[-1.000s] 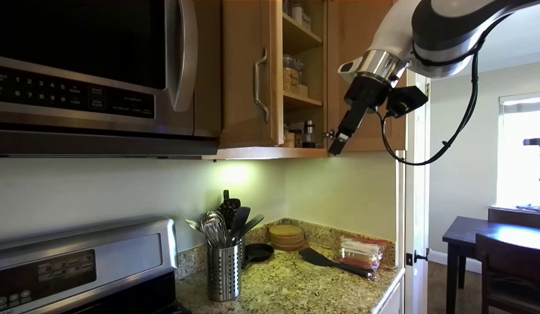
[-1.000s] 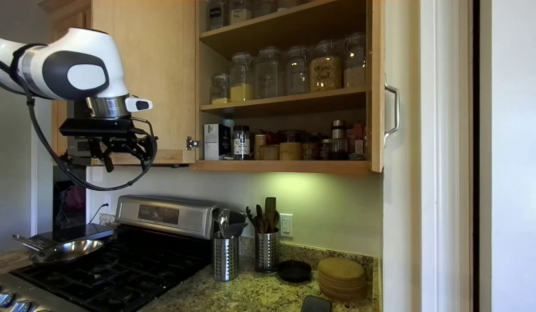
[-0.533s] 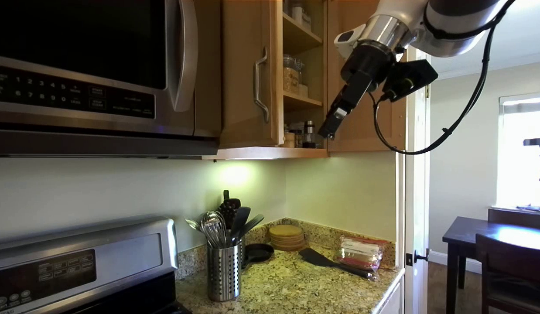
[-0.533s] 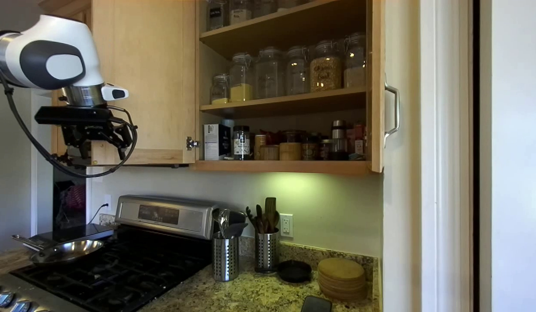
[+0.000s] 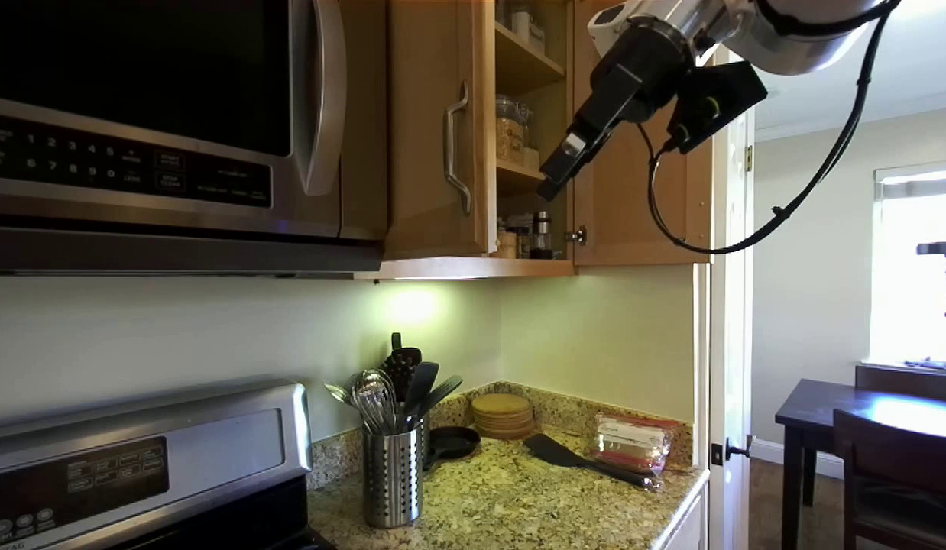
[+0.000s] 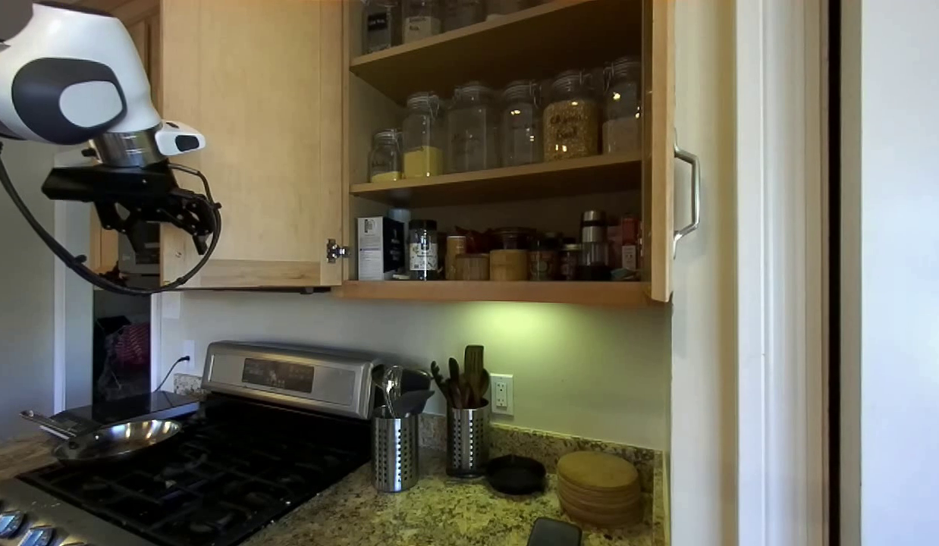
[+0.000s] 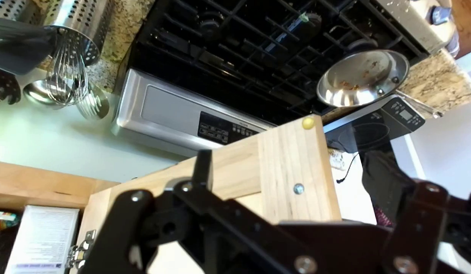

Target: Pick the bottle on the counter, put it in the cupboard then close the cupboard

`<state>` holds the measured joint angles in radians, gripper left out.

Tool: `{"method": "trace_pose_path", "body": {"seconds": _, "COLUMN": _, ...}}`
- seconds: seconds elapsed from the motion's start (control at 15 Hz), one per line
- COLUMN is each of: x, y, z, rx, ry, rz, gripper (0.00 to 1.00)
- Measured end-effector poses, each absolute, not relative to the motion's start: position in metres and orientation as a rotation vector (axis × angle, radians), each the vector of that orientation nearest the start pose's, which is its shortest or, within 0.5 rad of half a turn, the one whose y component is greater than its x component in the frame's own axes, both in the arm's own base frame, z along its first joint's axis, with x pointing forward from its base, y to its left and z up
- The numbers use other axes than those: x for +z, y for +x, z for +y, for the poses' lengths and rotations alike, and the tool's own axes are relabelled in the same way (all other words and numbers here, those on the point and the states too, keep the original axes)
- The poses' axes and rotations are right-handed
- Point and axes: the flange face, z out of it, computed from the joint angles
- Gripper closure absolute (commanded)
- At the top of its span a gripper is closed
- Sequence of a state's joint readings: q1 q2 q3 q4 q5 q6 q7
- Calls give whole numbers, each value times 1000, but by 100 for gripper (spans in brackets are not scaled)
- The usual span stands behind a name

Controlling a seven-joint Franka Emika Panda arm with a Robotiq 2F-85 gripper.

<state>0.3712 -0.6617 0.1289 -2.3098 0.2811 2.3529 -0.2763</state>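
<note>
Above granite table (image 6: 439, 512), found cupboard (image 6: 500, 182) unclosed, with wall (image 6: 583, 371) lit below. Found tool (image 7: 290, 167) spread, pinching nothing, near free edge of door (image 6: 249, 136). Could not determine contact. Judged tool liable to snag door edge with spread fingers (image 7: 202, 169) or looped cable (image 5: 779, 215), wrenching hinge (image 6: 336, 251). Located bottle (image 6: 423, 250) upright on bottom shelf (image 6: 515, 291) beside white carton (image 6: 372, 246): dark, cylindrical, black-capped, pale-labelled.

In an exterior view, the cupboard (image 6: 500, 178) stands right of the jaws, the bottle (image 6: 423, 254) on its lowest shelf (image 6: 492, 291) beside a box (image 6: 378, 246), jars (image 6: 472, 133) above. Below the jaws is the stove (image 6: 234, 462), a pan (image 6: 120, 441) on it; to their lower right, utensil holders (image 6: 396, 455) on the tabletop (image 6: 439, 506). In the wrist view, the cupboard door (image 7: 288, 163) shows its corner between the jaws.
</note>
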Motion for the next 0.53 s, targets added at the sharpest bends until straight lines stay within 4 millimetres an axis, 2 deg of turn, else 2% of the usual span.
{"method": "trace_pose_path", "body": {"seconds": 0.2, "x": 665, "y": 342, "z": 217, "rx": -1043, "ry": -2557, "rz": -780, "gripper": 0}}
{"method": "trace_pose_path", "body": {"seconds": 0.53, "x": 672, "y": 326, "z": 248, "rx": -1083, "ry": -2525, "rz": -731, "gripper": 0}}
